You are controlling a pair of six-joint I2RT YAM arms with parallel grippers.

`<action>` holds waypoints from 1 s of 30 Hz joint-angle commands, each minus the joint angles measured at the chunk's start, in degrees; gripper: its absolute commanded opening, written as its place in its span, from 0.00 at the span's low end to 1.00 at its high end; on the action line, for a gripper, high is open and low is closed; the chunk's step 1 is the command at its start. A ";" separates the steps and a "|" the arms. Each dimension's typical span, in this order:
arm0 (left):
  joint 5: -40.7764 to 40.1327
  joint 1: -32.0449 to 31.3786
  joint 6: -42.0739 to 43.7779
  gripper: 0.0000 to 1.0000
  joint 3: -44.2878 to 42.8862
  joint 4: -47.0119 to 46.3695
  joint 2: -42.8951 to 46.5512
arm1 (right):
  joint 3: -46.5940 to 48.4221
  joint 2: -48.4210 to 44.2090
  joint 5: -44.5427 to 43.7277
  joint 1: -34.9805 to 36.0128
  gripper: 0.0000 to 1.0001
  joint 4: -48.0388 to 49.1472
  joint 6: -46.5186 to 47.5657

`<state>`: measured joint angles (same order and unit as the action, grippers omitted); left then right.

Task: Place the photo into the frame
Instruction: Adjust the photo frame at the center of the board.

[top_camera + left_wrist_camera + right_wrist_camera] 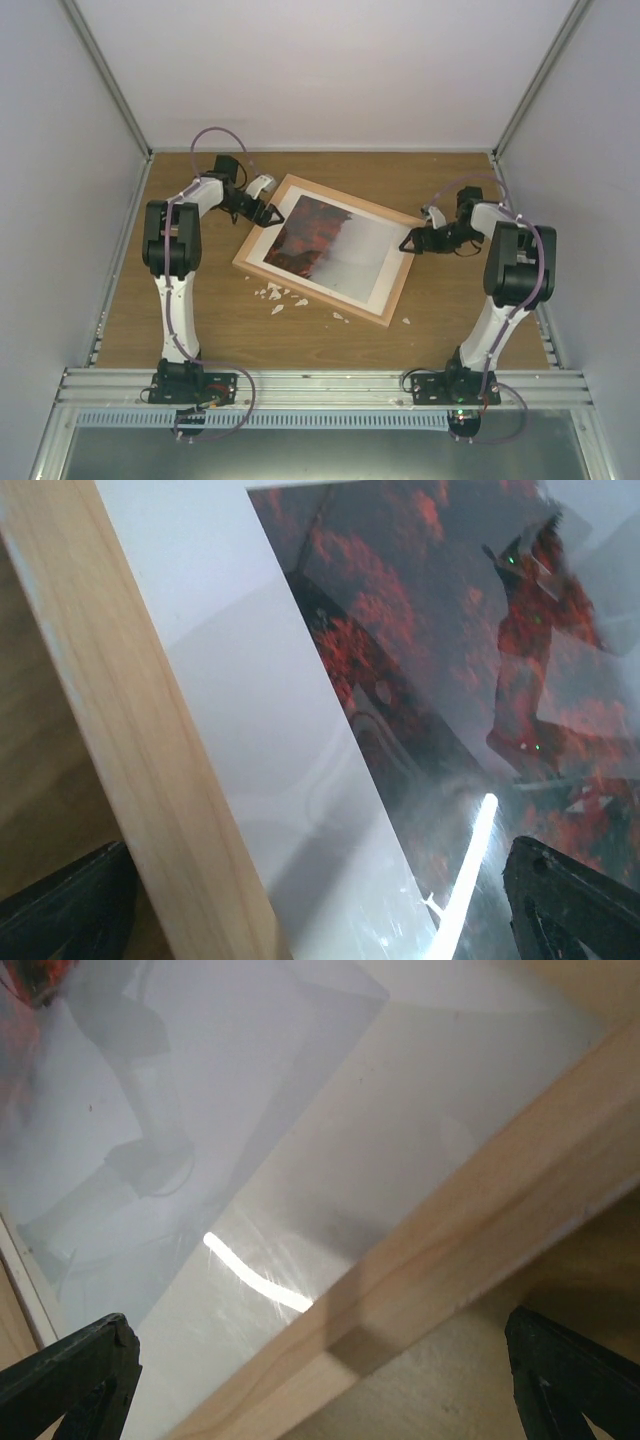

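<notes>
Brown wood-grain table [450,320], white walls [330,70] on three sides, metal rail [320,378] along bottom of top view. Frame [397,272] lies flat at centre, turned askew. Photo [328,245] sits inside its rails, red hills toward left, shiny pane reflecting light. White scraps [278,295] on table just below frame's lower left edge. Left gripper [268,213] wide open at frame's left edge, fingers either side of rail, gripping nothing. Right gripper [408,243] same at right edge.

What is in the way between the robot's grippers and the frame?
Nothing I can see. The left gripper and the right gripper are both open, each straddling a wooden side of the frame.
</notes>
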<state>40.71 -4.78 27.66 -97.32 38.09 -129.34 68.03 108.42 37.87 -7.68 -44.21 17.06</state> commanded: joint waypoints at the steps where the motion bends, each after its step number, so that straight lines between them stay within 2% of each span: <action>1: 4.71 -0.12 4.20 0.99 6.16 1.38 5.41 | 4.53 2.91 4.25 -0.33 1.00 1.07 -1.05; 9: 5.30 -3.41 16.87 0.99 23.09 5.46 16.20 | 18.07 11.61 6.66 0.28 1.00 0.52 -2.00; 14: 4.81 -5.77 22.78 0.99 31.76 8.17 24.94 | 28.07 18.44 8.76 4.20 1.00 1.17 -3.84; 17: 6.03 -2.42 22.20 0.99 32.47 7.82 27.97 | 38.51 23.91 8.64 6.98 1.00 -0.14 -4.42; 22: 8.14 2.56 19.64 0.99 26.33 9.63 27.15 | 56.15 28.89 8.57 7.68 1.00 -4.27 -6.11; 24: 7.55 3.03 18.98 0.99 24.13 10.09 26.80 | 57.38 26.96 7.25 7.41 1.00 -4.94 -5.69; 26: 6.99 3.46 17.69 0.99 22.82 8.86 26.77 | 54.39 22.51 6.22 6.58 1.00 -5.26 -5.03; 30: 4.73 4.23 12.41 0.99 20.45 3.32 25.38 | 38.68 9.05 5.22 5.30 0.99 -4.33 -0.38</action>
<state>45.87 -1.13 44.38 -74.61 46.46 -103.13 117.62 129.78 43.83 -0.10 -46.54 12.43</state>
